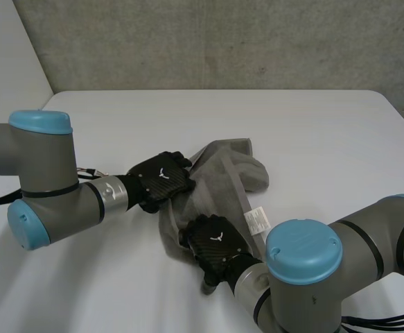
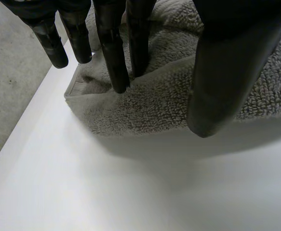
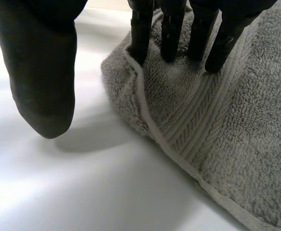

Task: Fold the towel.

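The towel sits bunched and rumpled near the centre of the desk, a grey heap running from about 1 o'clock down to 7 o'clock, with its white label showing on the 5 o'clock side. Nothing like a clean fold here yet. The left hand is at the heap's 9 o'clock edge, released. In its wrist view straight fingers rest their tips on a raised ridge of cloth and the thumb hangs over the pile, not pinching. The right hand is at the 7 o'clock end, released too, fingertips pressing down just inside the hem while its thumb hovers over bare desk, clear of the cloth. The risk is that neither hand has a real hold. If either pulls from here, the tips will likely skid over the pile. Closing on the thick ridge could catch several layers at once and drag the whole heap instead of opening it out. With the edges buried, a wrong corner is an easy pick.
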Available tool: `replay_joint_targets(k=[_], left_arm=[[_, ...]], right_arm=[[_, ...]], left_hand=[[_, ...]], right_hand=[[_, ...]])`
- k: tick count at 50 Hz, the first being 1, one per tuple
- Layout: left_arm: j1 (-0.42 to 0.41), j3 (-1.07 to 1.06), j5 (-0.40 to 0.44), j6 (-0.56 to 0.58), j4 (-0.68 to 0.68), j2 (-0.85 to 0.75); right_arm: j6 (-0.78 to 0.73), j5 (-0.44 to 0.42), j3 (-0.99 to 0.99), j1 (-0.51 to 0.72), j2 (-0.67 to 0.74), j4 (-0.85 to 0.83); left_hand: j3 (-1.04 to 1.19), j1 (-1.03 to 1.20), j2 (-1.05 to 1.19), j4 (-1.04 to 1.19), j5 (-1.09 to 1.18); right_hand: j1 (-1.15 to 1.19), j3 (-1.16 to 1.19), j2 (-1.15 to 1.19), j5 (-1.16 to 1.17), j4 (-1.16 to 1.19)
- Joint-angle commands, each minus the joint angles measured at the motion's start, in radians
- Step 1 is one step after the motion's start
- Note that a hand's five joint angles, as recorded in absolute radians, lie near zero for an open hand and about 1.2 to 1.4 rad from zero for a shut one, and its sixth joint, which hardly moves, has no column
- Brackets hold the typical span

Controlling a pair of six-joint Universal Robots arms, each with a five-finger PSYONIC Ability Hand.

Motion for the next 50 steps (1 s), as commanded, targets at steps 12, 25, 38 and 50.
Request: replay_joint_targets(k=[12, 25, 38, 50], left_arm=[[0.01, 0.001, 0.0, 0.005, 0.06, -0.02], [-0.01, -0.004, 0.003, -0.031, 0.086, -0.051], [-0.007, -0.013, 0.008, -0.288, 0.109, 0.026], [0.065, -0.212, 0.0, -0.465, 0.104, 0.263]], right_arm=[[-0.001, 0.005, 0.037, -0.013, 0.011, -0.088], [-0.003, -0.044, 0.059, -0.022, -0.001, -0.094], [-0.036, -0.21, 0.125, -0.28, -0.286, 0.006], [-0.09, -0.386, 0.117, -0.527, -0.426, 0.11]], left_hand=[[-0.043, -0.05, -0.095, -0.05, -0.094], [-0.043, 0.39, 0.345, -0.05, 0.347], [-0.043, 0.668, 0.624, -0.05, 0.625], [-0.043, 0.668, 0.624, -0.05, 0.625]], right_hand=[[0.68, -0.007, 0.681, 0.662, -0.06], [0.962, -0.007, 0.962, 0.944, -0.06], [0.962, -0.007, 0.962, 0.944, -0.06], [0.962, -0.007, 0.962, 0.944, -0.06]])
